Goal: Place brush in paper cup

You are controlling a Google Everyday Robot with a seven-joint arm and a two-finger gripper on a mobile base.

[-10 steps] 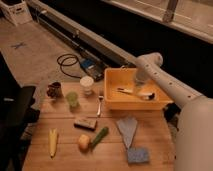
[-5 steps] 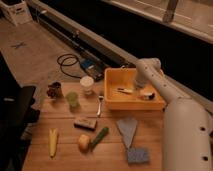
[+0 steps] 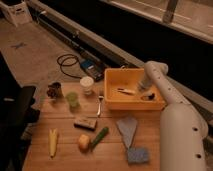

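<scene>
Sitting in yellow bin [image 3: 113, 103], gripper [image 3: 145, 95] near brush [image 3: 126, 91]; fork [image 3: 100, 105] outside.

Wooden table [image 3: 67, 159] with paper cup [image 3: 87, 84], bin [image 3: 132, 104]

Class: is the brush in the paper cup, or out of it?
Out. The brush lies inside the yellow bin, apart from the paper cup; the gripper is in that bin too.
</scene>
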